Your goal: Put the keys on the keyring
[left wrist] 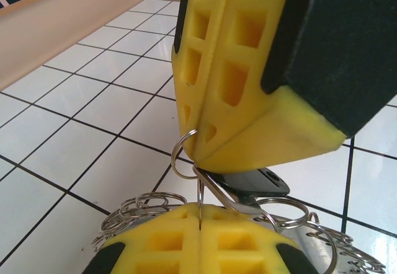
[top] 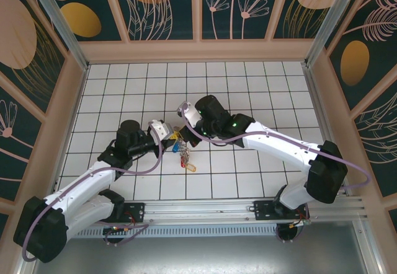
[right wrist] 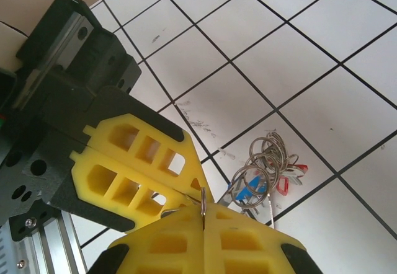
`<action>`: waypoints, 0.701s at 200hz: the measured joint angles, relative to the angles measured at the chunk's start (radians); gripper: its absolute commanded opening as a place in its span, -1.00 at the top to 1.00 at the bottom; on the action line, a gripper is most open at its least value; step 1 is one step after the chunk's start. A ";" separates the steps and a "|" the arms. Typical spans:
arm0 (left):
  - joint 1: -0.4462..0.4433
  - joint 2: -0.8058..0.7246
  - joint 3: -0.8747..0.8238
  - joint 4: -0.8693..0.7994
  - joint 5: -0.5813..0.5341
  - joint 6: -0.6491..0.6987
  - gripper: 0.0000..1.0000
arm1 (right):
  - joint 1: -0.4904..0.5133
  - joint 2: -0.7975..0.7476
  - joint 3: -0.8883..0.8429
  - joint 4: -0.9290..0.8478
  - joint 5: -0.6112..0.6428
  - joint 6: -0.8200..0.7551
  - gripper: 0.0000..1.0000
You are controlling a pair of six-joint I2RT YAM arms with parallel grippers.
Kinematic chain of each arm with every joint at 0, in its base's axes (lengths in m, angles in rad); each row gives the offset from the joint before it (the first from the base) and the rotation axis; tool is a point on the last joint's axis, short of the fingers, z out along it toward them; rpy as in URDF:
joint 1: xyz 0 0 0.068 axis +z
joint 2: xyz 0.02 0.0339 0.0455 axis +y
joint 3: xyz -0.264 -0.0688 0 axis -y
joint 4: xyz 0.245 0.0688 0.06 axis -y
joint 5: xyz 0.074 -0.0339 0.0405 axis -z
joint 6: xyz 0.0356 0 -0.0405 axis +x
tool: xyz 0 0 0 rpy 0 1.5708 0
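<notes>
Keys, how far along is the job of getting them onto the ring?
Done: a blue key and a red key are bunched with wire rings. In hand: left gripper and right gripper are both shut on one thin ring. Remaining: the black key beside it; whether it's threaded, I cannot tell.

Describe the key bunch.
The key bunch is a tangle of thin silvery split rings carrying small keys with red, blue and yellow tags, plus a black-headed key. The shut left gripper and right gripper each pinch one ring; the rest dangles toward the tiled table.
</notes>
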 measured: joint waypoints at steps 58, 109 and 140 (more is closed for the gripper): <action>0.000 -0.006 0.000 -0.008 0.000 -0.003 1.00 | 0.000 0.000 -0.005 0.000 0.005 0.016 1.00; 0.000 -0.010 0.000 -0.017 0.000 -0.006 1.00 | 0.004 0.000 -0.010 0.000 -0.039 0.016 1.00; 0.000 -0.011 0.000 -0.018 0.000 -0.007 1.00 | 0.008 -0.003 -0.023 0.000 -0.055 0.016 1.00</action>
